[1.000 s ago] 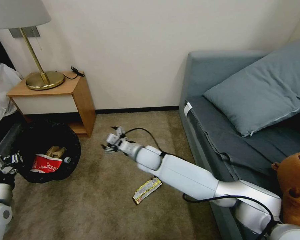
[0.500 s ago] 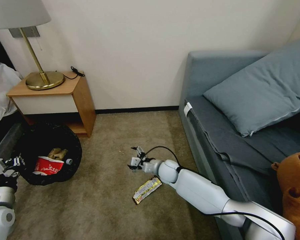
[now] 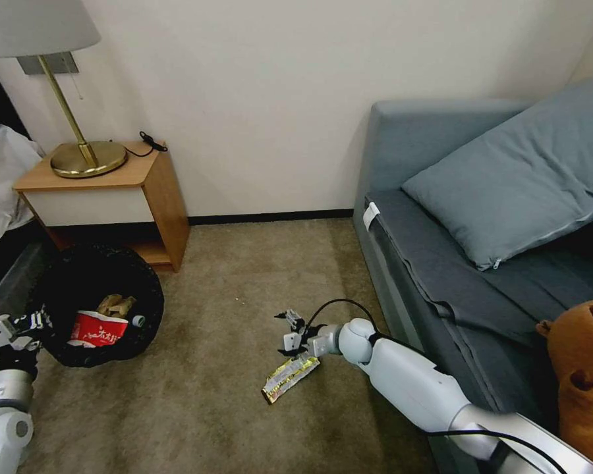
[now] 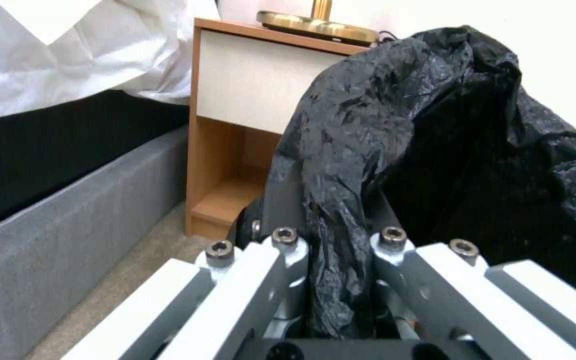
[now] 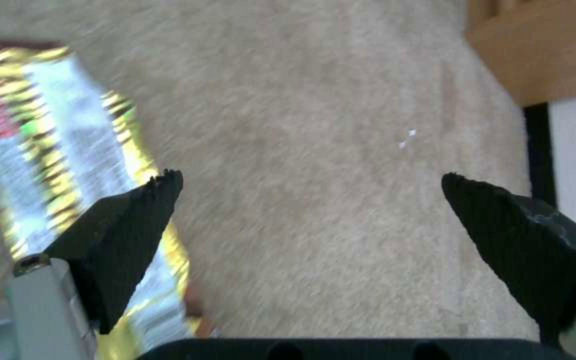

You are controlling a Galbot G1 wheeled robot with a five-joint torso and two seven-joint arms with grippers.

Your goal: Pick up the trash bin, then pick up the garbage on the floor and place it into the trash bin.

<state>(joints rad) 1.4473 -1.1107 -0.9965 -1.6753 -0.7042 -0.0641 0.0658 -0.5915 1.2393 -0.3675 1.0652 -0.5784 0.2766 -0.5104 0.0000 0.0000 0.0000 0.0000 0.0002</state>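
At the far left of the head view the left gripper point(image 3: 21, 327) grips the near rim of the small round trash bin lined with a crinkly glossy black plastic bag point(image 3: 97, 266); the left wrist view shows its fingers point(image 4: 281, 250) pinching a fold of the bag point(image 4: 368, 150) between them. Inside the bin lie a red-and-white wrapper point(image 3: 96, 330), a crumpled tan paper bag point(image 3: 115, 305) and what looks like the end of a clear bottle point(image 3: 137, 320). Behind the bin stands a light wooden bedside table point(image 3: 112, 191) bearing a brass lamp base point(image 3: 89, 158). Toward the middle, a long yellowish-brown snack wrapper point(image 3: 290, 376) lies flat on the beige carpet point(image 3: 197, 395). The right gripper point(image 3: 290, 333) hangs low just over the wrapper's far end, its black fingertips point(image 5: 128, 220) spread wide apart with the wrapper point(image 5: 48, 165) under one of them and nothing between them. To the right sits a grey-blue sofa point(image 3: 435, 276) with a matching cushion point(image 3: 520, 171).
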